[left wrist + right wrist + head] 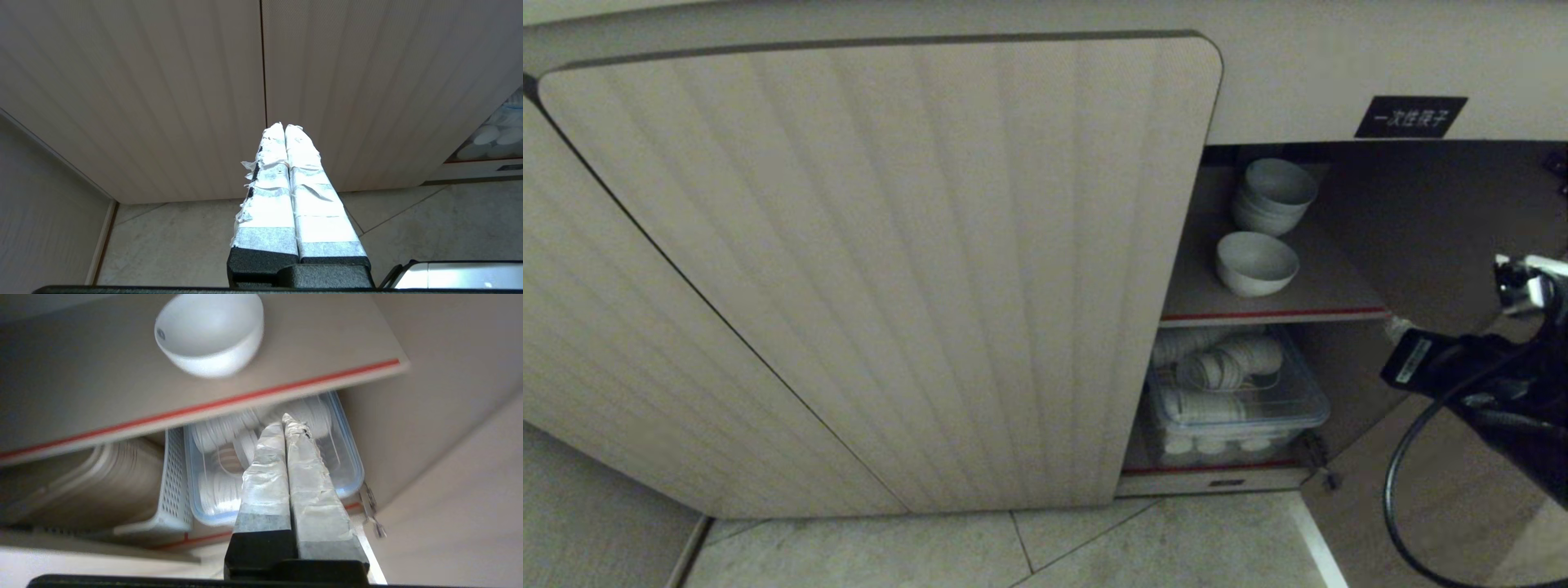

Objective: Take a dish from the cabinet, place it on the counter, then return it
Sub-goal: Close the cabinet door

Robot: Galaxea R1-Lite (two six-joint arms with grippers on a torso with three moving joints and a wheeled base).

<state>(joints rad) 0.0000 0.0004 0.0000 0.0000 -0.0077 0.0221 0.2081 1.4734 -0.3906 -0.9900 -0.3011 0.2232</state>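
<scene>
Your right gripper (284, 418) has its taped fingers pressed together, holding nothing, pointed into the open cabinet (1372, 245) below the shelf edge. Left gripper (284, 127) is also closed tight and empty, parked facing the fluted beige door (163, 102). The dish (1256, 263), a plain white round bowl, sits alone on the red-edged shelf (1274, 314), just in front of a stack of bowls (1272, 196). Below it you've got a clear plastic bin (1241, 400) holding white ribbed cups on their sides, beside a white perforated basket (173, 477)
</scene>
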